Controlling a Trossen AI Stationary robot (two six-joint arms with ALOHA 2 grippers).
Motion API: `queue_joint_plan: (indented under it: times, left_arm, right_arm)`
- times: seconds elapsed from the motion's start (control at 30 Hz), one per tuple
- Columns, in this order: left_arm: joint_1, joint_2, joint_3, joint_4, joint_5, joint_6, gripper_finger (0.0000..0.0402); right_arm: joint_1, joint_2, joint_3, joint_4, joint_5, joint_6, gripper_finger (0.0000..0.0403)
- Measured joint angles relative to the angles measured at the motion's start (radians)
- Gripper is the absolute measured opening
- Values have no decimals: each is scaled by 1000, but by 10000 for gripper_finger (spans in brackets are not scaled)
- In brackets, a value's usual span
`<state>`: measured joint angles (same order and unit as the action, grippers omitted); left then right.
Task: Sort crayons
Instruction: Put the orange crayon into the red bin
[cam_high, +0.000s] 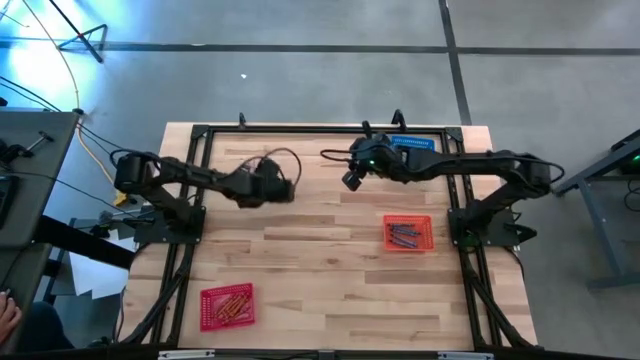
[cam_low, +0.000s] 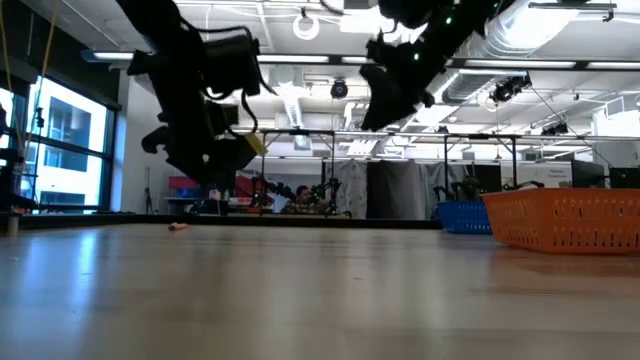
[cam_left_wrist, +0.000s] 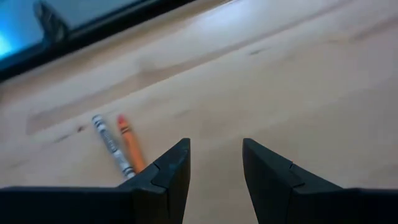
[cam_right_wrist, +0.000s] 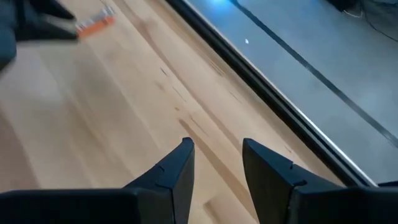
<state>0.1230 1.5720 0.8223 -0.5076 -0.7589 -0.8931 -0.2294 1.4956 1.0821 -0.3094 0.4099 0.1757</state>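
Orange and grey crayons (cam_left_wrist: 119, 144) lie side by side on the bench (cam_high: 330, 250) near its far edge.
Left claw (cam_left_wrist: 214, 171), released and empty, hovers just beside them, their long axes running toward it; right claw (cam_right_wrist: 214, 168), also released, waits farther off.

Grey concrete floor (cam_high: 300, 70); bright windows (cam_low: 60, 140); ceiling strip lights (cam_low: 300, 62); exposed ducts.

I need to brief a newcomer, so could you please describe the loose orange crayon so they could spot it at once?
On the pale wooden table, look just ahead of the left gripper. Two thin crayons lie side by side; the orange crayon is nearer the fingers, beside the grey-wrapped crayon.
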Motion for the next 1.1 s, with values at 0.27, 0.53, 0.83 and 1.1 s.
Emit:
queue_joint_plan:
  times: [0.27,0.53,0.83,1.1]
  left_arm:
    - [164,0,0,-85,63,-67,131]
    - [213,1,-34,-61,185,-66,131]
    - [218,1,-77,-60,219,-52,131]
    - [251,1,-77,-16,227,-12,131]
  right_arm:
    - [-48,63,0,-3,-28,-80,129]
    - [-52,63,0,-8,-120,-156,129]
    - [-52,63,0,-23,-146,-184,129]
    - [-52,63,0,-23,-145,-183,129]
